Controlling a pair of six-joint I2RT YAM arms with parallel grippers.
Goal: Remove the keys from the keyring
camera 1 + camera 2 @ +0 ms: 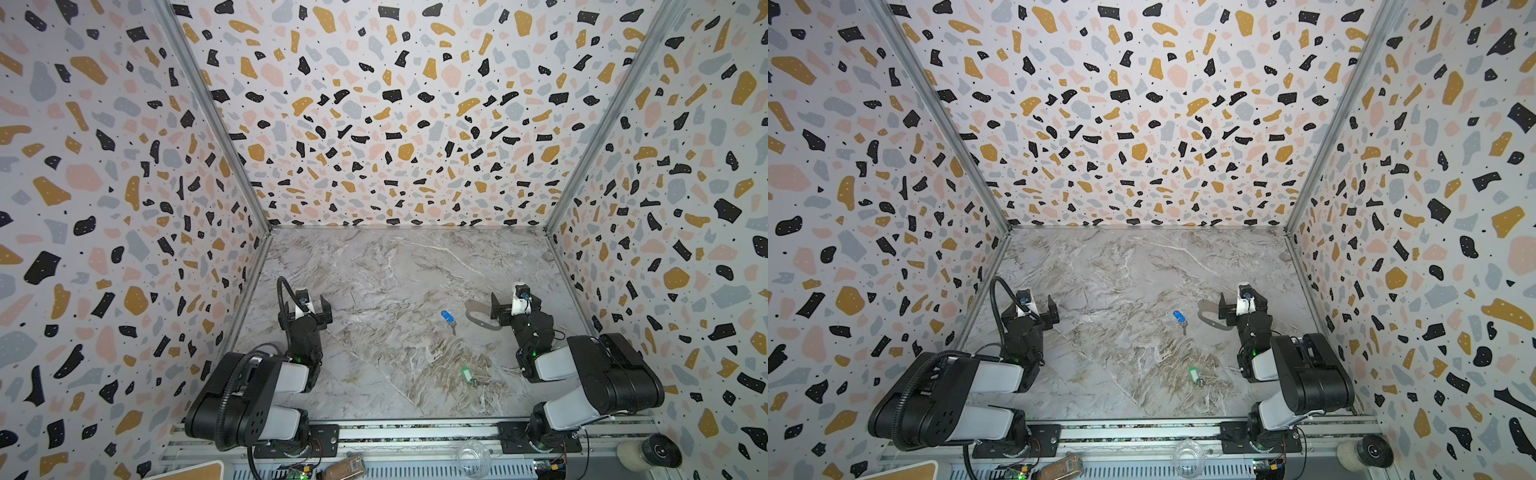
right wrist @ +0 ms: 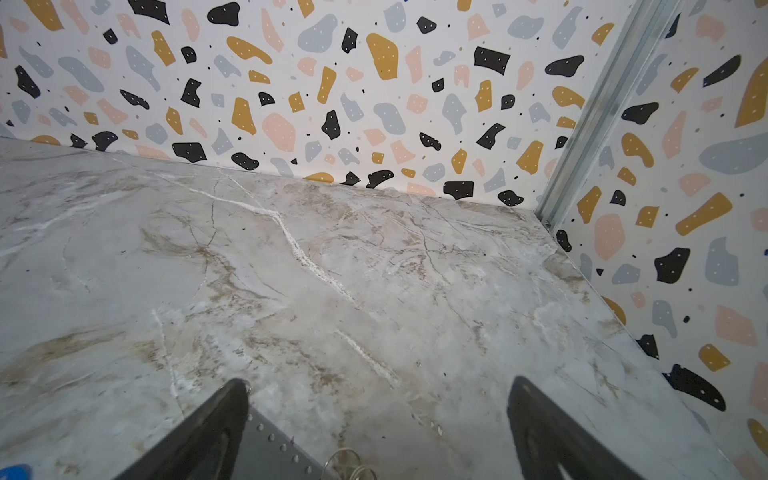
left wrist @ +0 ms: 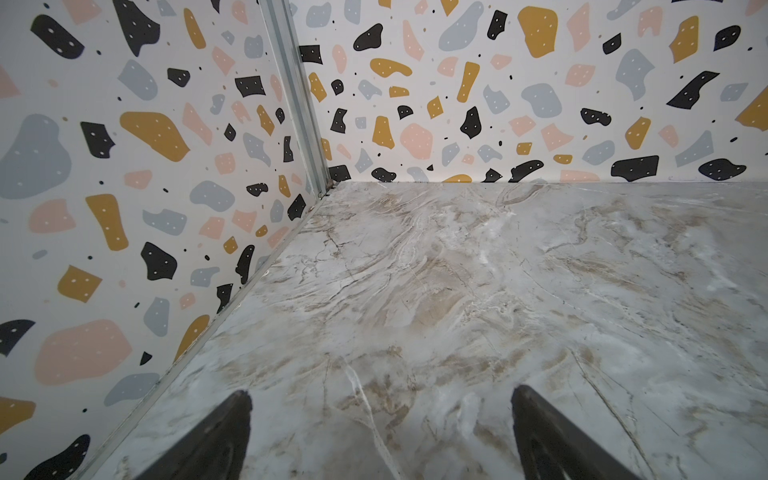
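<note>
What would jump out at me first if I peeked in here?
The speckled walls with black, mustard and pink blobs shout loudest, all around the marble table. Then two bright tags: the blue-tagged key near the middle and the green-tagged key nearer the front, both lying apart from the grey keyring by the right arm.

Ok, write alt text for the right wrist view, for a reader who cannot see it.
The right tool's two dark fingers stand wide apart, holding nothing, above a marble table. The grey keyring strap with its metal ring links lies beside one finger; terrazzo-patterned walls close the far corner.
</note>
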